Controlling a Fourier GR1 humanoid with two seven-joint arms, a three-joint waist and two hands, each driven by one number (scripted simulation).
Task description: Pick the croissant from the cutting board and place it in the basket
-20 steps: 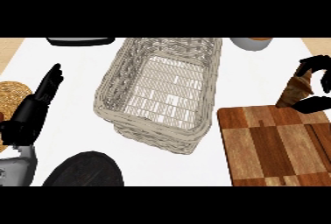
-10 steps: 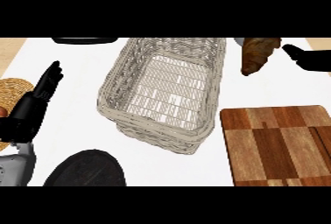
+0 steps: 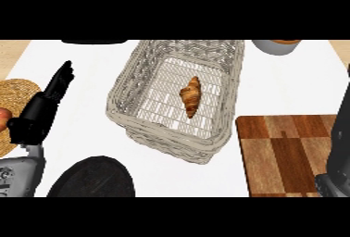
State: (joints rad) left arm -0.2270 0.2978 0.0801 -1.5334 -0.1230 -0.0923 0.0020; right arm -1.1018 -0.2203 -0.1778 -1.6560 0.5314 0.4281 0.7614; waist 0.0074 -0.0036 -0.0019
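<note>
Around basket (image 3: pixel 174 143): cutting board (image 3: pixel 287 152), plate (image 3: pixel 92 178)

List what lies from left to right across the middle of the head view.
woven mat → left hand → basket with the croissant inside → cutting board

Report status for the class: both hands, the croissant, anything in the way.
Left hand open, resting at view's left. Right hand at right edge, mostly out of view. Croissant lying inside basket, off the cutting board. Nothing in the way.
</note>
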